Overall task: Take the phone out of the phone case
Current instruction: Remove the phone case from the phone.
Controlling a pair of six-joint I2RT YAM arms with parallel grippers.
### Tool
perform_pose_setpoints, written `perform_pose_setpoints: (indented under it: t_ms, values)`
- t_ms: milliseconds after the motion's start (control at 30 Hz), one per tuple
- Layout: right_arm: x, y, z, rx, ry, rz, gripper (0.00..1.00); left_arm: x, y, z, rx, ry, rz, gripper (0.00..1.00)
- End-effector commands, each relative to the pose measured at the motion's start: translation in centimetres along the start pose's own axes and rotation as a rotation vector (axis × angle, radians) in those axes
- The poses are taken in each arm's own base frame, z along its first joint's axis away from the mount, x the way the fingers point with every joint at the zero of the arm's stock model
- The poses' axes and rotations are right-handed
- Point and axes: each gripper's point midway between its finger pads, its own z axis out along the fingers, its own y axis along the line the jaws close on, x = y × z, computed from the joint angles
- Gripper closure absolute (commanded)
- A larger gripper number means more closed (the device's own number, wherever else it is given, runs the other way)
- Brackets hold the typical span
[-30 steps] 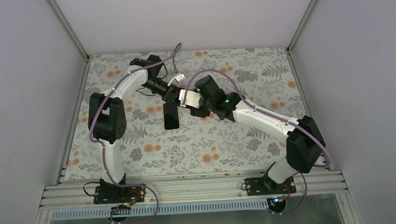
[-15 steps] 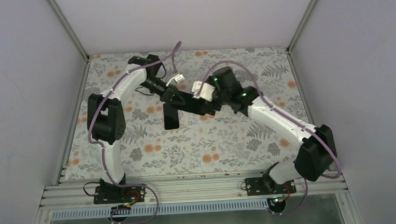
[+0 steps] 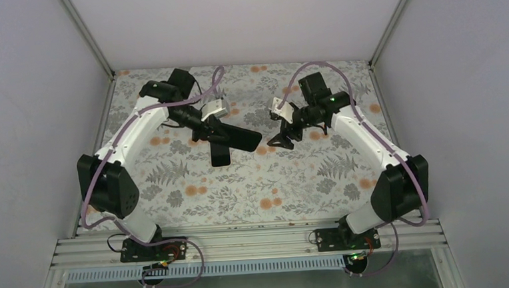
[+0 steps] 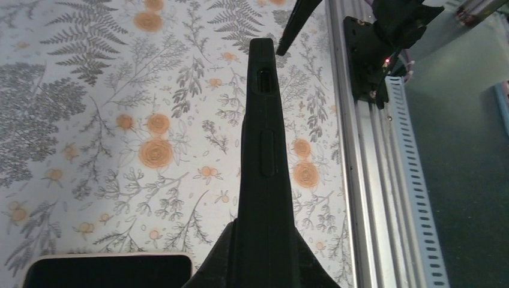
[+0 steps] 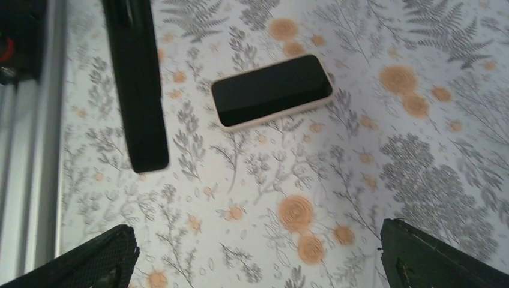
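The phone (image 3: 219,151) lies flat on the flowered table, screen up, with a pale rim; it also shows in the right wrist view (image 5: 272,91) and at the bottom left of the left wrist view (image 4: 108,271). My left gripper (image 3: 215,128) is shut on one end of the empty black phone case (image 3: 241,137) and holds it above the table, over the phone. The case runs edge-on away from the jaws (image 4: 263,156) and appears as a dark bar in the right wrist view (image 5: 137,84). My right gripper (image 3: 283,134) is open and empty, right of the case, with the table between its fingers (image 5: 90,261).
An aluminium rail (image 3: 244,241) runs along the near table edge and shows in the left wrist view (image 4: 360,150). The right arm's base (image 4: 390,36) sits on it. Grey walls close the table at the left, back and right.
My right gripper has let go of the case, opened and drawn back to the right. My left arm now holds the case alone and has swung a little left. The phone has not moved.
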Motion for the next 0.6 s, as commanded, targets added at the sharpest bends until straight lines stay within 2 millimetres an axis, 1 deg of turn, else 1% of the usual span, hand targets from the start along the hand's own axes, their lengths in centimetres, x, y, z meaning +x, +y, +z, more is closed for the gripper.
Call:
perform_pose_setpoints:
  t_ms: [0, 167, 333, 567]
  values:
    - [-2.6, 1.6, -0.3, -0.135, -0.107, 0.011, 0.00, -1.3, 0.1, 0.0, -0.045, -0.045, 0.084, 0.98]
    - [-3.6, 1.6, -0.4, -0.169, -0.137, 0.016, 0.00, -1.1, 0.4, 0.4, -0.067, -0.029, 0.088, 0.98]
    - [-3.5, 0.8, 0.1, -0.149, -0.128, 0.025, 0.00, -1.9, -0.2, 0.2, -0.059, -0.046, 0.105, 0.98]
    - [-3.1, -0.4, 0.2, -0.098, -0.117, 0.025, 0.00, -2.1, -0.9, 0.0, -0.045, -0.050, 0.109, 0.98]
